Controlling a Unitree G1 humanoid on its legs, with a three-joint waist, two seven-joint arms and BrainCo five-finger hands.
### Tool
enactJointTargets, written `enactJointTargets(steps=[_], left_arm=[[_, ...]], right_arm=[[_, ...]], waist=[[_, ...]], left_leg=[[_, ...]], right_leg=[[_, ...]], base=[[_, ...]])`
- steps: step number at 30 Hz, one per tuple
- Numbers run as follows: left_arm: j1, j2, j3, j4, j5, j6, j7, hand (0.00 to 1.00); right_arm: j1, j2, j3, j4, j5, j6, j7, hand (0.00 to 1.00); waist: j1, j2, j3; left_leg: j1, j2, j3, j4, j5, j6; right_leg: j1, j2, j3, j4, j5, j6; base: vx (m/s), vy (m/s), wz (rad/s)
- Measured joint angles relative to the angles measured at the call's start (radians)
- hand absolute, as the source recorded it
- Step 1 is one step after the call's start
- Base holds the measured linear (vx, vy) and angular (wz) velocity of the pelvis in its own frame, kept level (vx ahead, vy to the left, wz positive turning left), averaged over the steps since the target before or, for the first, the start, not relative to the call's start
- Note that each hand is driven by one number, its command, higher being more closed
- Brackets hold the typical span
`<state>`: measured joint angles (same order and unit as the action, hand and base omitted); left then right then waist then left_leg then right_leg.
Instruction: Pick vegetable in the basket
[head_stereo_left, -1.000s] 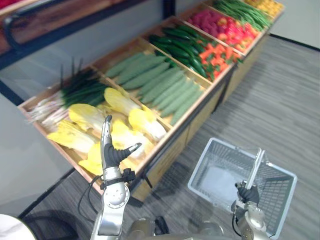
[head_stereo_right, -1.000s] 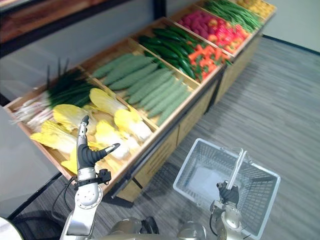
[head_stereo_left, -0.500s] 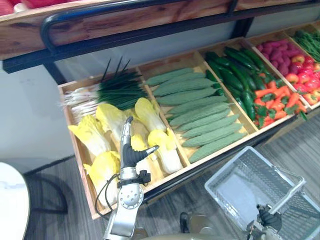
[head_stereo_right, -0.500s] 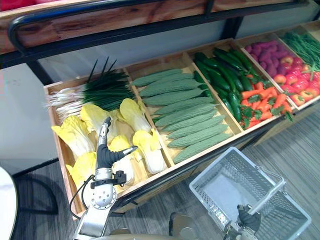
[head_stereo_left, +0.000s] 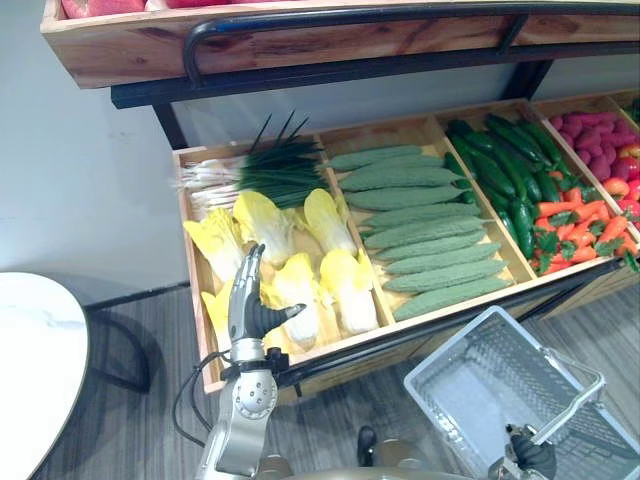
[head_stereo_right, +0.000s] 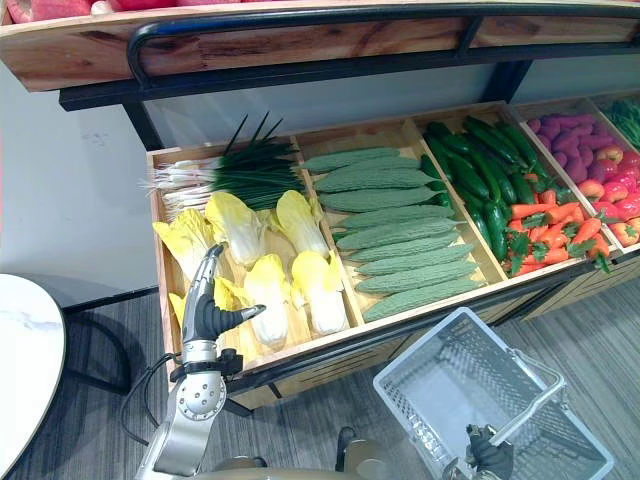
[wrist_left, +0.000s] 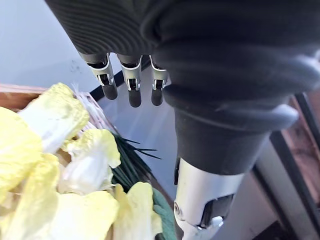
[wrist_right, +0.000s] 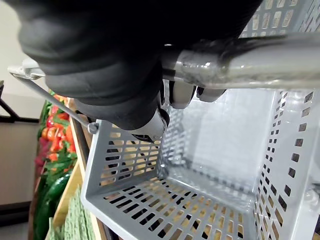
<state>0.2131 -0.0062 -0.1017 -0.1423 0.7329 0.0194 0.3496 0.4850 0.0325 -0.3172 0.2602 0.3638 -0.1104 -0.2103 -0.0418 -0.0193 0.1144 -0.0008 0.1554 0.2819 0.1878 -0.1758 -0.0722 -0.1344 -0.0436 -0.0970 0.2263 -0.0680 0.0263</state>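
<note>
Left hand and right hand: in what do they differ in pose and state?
The left hand is open, fingers straight, raised by the cabbages; the right hand is curled round the handle of the basket. The left hand holds nothing; the right hand carries that empty basket. Both wear dark ribbed covers.

The left hand (head_stereo_left: 246, 312) is hiding some cabbage (head_stereo_left: 215, 240) behind it. The edge is cutting off the right hand's (head_stereo_left: 528, 456) basket (head_stereo_left: 468, 360).

Pale yellow cabbages (head_stereo_left: 265, 225) lie heaped in the wooden stand's (head_stereo_left: 390, 135) leftmost bin; the empty grey basket (head_stereo_left: 450, 350) is upright before it.
</note>
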Motion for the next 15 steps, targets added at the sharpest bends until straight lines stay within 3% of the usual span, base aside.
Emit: enactJointTargets(steps=[8,15], left_arm=[[-0.159,0.0,0.041,0.131,0.019,0.065,0.001,0.0],[-0.372,0.026,0.065,0.328,0.001,0.089,0.002,0.0]], right_arm=[[-0.021,-0.018,0.022,-0.015,-0.001,0.001,0.016,1.0],[-0.07,-0.043,0.052,-0.102,-0.002,0.002,0.018,1.0]], waist=[[-0.008,-0.011,0.008],[-0.034,-0.035,0.091]], left_leg=[[-0.048,0.012,0.04,-0.001,0.013,-0.015],[-0.111,0.032,0.081,0.044,0.001,-0.024]], right_leg=[[-0.091,0.016,0.034,0.042,-0.003,-0.012],[-0.171,0.034,0.072,0.07,0.006,-0.025]], base=[[0.0,-0.035,-0.16],[-0.05,-0.037,-0.18]])
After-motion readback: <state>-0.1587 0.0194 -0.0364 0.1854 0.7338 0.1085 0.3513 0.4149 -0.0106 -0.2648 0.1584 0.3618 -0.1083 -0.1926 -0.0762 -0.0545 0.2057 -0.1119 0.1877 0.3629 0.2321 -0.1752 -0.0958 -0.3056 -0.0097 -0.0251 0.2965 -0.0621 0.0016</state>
